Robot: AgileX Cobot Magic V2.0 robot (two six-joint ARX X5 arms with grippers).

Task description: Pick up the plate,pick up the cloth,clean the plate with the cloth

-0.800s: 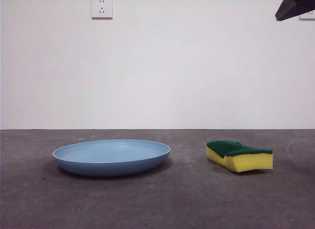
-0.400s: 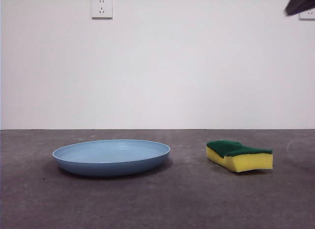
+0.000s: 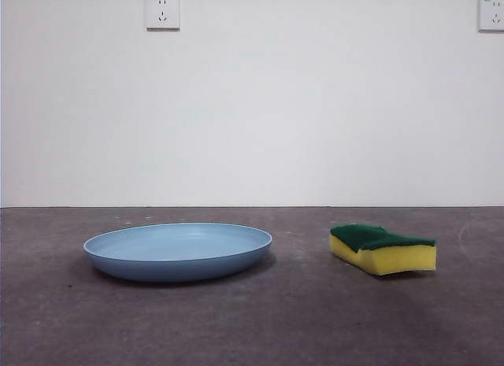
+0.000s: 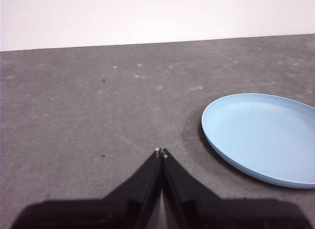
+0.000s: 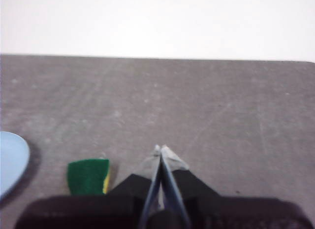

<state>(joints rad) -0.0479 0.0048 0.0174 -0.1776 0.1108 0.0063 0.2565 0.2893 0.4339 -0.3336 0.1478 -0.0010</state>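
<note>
The light-blue plate [image 3: 178, 251] lies flat on the grey table, left of centre in the front view. The cloth, a yellow sponge with a dark green top [image 3: 383, 249], lies to its right, apart from it. Neither gripper shows in the front view. My left gripper [image 4: 161, 151] is shut and empty above bare table, with the plate [image 4: 263, 135] off to one side of it. My right gripper [image 5: 160, 149] is shut and empty above the table; the sponge [image 5: 88, 176] lies beside its jaws and the plate's rim [image 5: 11, 160] shows at the picture's edge.
A white wall stands behind the table with a socket [image 3: 162, 12] at the upper left and another [image 3: 491, 13] at the upper right. The table's far edge runs along the wall.
The black arm tip at the top right corner of the front view has moved sideways out of the picture. The plate and sponge have not moved.
</note>
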